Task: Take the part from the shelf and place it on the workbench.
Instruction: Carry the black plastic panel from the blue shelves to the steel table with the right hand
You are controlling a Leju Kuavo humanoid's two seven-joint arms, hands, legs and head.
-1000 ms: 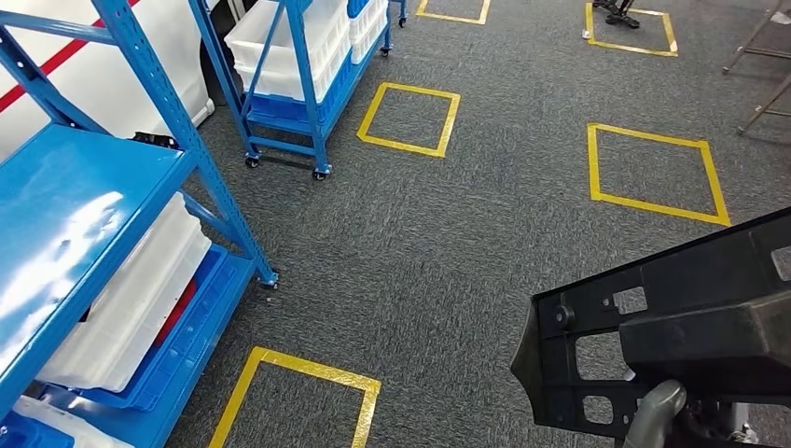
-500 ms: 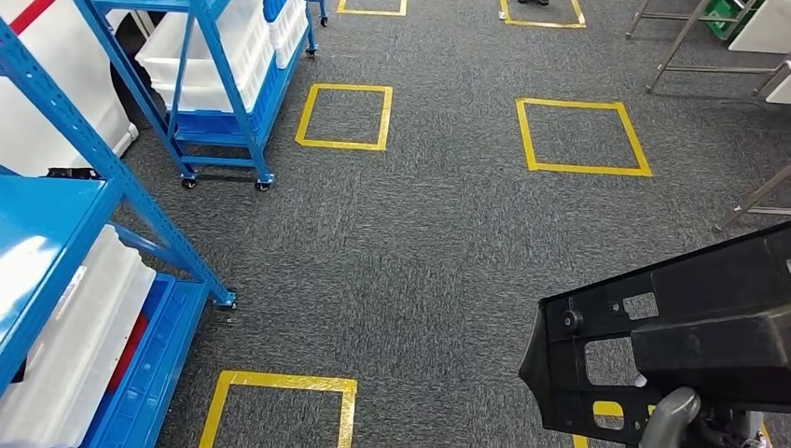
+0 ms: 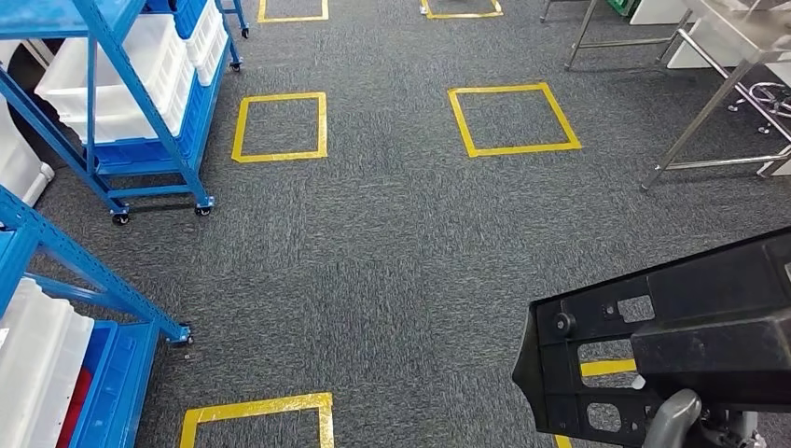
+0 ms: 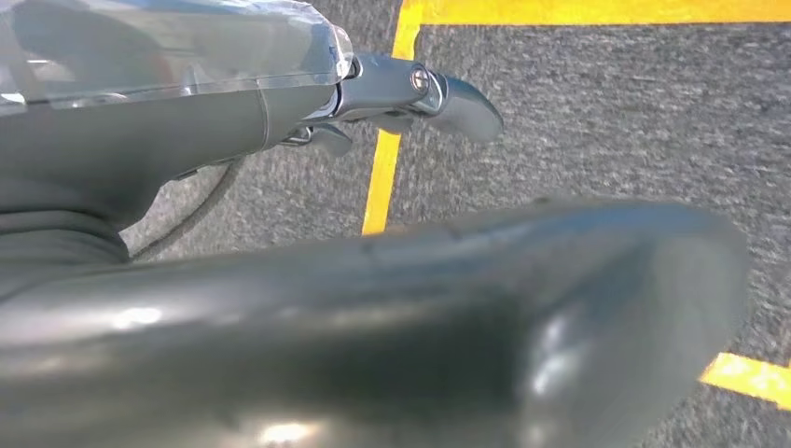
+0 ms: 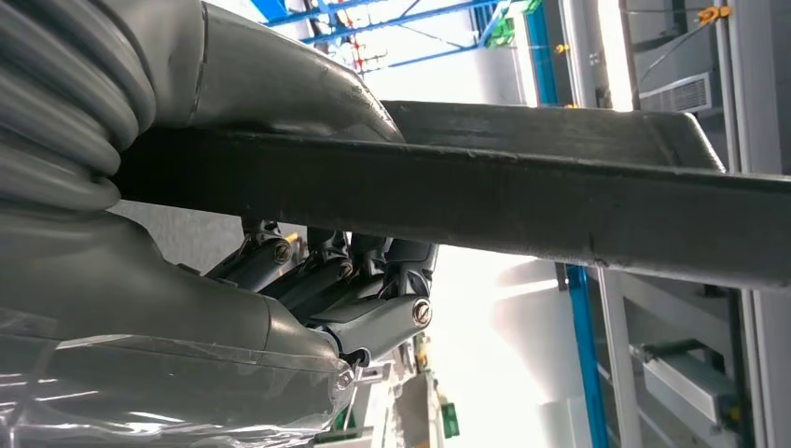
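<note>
The part [image 3: 690, 336] is a large black plastic panel with square cut-outs, held at the lower right of the head view above the carpet. My right hand [image 3: 672, 417] grips it from below, with a grey thumb showing under its edge. In the right wrist view the part [image 5: 522, 201] is a dark bar, the thumb lies over it and the dark fingers [image 5: 317, 271] curl under it. A steel-legged workbench [image 3: 709, 103] stands at the far right. My left hand [image 4: 233, 112] hangs over the carpet, holding nothing, with its fingers [image 4: 457, 93] stretched out.
A blue wheeled rack [image 3: 140, 75] with white crates stands at the upper left. Another blue shelf [image 3: 56, 261] with a white crate is at the lower left. Yellow tape squares [image 3: 280, 126] mark the grey carpet between them and the workbench.
The camera has turned right: shelves and floor squares slid left and the steel workbench legs came into view. The part stays in my right hand at the same spot.
</note>
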